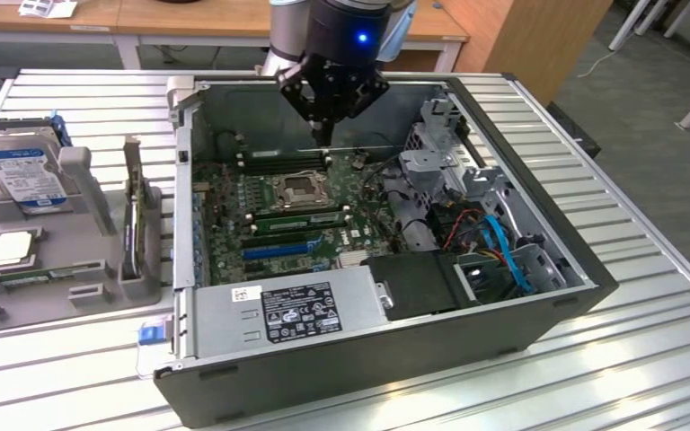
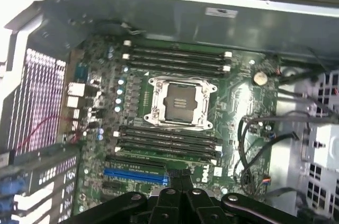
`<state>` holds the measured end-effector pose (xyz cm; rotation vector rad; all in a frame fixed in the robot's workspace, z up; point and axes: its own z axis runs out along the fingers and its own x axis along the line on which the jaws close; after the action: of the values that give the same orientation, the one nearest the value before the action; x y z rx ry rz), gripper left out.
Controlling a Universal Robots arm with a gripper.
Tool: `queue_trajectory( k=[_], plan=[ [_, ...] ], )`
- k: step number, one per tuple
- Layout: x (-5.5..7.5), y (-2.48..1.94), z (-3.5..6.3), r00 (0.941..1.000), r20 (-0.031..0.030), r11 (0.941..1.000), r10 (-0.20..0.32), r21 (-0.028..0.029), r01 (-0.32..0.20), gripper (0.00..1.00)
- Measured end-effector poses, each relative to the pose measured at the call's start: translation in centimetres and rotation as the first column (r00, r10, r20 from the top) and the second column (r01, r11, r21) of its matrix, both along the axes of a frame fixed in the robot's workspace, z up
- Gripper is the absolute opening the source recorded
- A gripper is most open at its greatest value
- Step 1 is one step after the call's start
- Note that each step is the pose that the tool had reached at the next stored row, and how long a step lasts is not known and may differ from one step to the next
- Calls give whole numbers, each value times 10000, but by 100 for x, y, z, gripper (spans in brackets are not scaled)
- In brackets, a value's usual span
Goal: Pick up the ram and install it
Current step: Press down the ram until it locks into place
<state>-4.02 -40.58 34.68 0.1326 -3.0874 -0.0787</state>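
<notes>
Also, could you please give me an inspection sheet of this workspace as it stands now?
surface: slatted metal table carrying an open computer case with its motherboard exposed.
job's things: ram, apparently the thin green stick lying in the grey holder; not in the fingers.
clutter: hard drive, upright expansion card and processor chip in the same holder.
grippers: gripper with fingers shut, nothing seen between them, above the memory slots.
cables: blue and red cables inside the case.
surroundings: wooden desks behind.
</notes>
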Motion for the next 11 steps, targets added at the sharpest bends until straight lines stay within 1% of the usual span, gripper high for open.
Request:
queue_trajectory(
  k=[2,4,6,9,11],
  plan=[
    [0,0,0,9994,0,9994,-359,0,359,11],
    [0,0,0,9973,0,9973,-735,0,735,11],
    [0,0,0,9940,0,9940,-1093,0,1093,11],
    [0,0,0,9871,0,9871,-1599,0,1599,11],
    [0,0,0,9868,0,9868,-1617,0,1617,11]
  ],
)
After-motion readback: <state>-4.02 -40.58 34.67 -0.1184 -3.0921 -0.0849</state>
